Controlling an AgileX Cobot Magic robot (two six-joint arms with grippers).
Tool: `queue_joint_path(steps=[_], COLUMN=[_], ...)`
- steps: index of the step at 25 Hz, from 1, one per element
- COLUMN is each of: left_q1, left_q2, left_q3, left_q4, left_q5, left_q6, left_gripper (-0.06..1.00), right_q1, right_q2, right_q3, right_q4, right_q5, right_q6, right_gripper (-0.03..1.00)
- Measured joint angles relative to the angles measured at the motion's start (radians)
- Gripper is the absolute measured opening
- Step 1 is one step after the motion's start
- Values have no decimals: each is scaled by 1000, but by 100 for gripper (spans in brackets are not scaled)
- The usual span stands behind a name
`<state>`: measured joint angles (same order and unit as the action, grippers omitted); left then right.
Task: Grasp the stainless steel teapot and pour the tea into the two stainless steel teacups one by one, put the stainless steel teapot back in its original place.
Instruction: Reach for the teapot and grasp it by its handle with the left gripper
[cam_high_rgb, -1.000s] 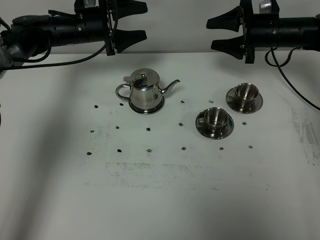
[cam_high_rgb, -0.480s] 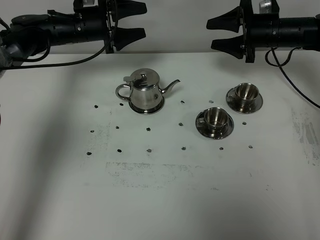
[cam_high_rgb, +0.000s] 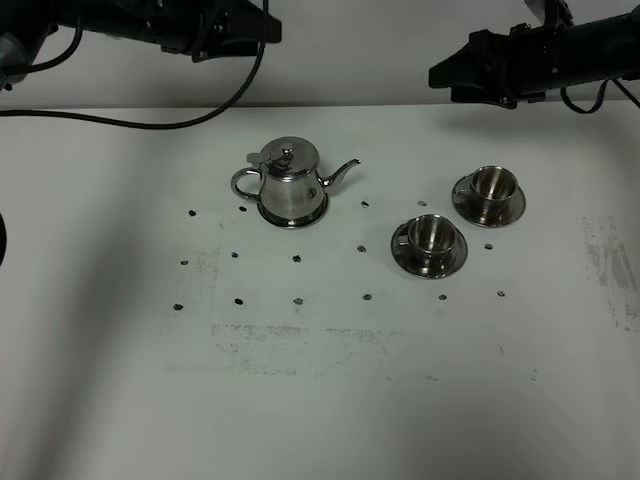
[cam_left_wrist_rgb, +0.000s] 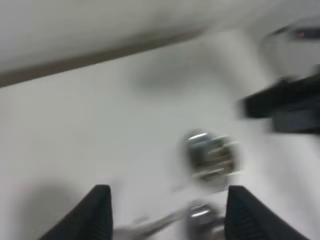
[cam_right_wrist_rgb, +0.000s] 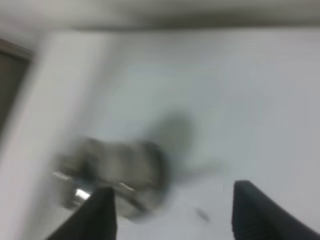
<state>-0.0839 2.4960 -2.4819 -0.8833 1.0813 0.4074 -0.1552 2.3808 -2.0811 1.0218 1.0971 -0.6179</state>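
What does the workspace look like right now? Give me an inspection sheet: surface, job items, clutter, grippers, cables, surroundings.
Surface: white table, with dark specks and scuff marks.
Job's things: shiny stainless steel teapot upright on round steel base; nearer small steel teacup and farther teacup, each on a steel saucer.
Clutter: nothing seen.
Grippers: left gripper and right gripper raised, open, holding nothing.
Cables: black cable drooping from left arm; another at right arm.
Surroundings: pale wall behind.
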Motion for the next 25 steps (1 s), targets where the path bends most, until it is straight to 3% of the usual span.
queue_joint_path(steps=[4, 7, 11, 17, 22, 25], left_q1=[2, 4, 34, 50, 50, 50], left_q2=[-82, -215, -409, -603, -730, -770], left_q3=[24, 168, 410, 692, 891, 982], left_q4=[263, 351, 364, 343, 212, 109], left_q5=[-12, -48, -125, -314, -504, -555], left_q6=[-36, -40, 9, 152, 350, 506], left_gripper=[48, 46, 43, 38, 33, 32], right_q1=[9, 28, 62, 81, 80, 80], right_q2=[-54, -175, -394, -722, -1017, -1201], right_q3=[-73, -35, 114, 433, 723, 873], right_q4=[-376, -546, -642, -654, -654, -644], right_q5=[46, 59, 59, -120, -214, -251], right_q6=[192, 265, 268, 178, 139, 135], right_gripper=[52, 52, 51, 48, 48, 48])
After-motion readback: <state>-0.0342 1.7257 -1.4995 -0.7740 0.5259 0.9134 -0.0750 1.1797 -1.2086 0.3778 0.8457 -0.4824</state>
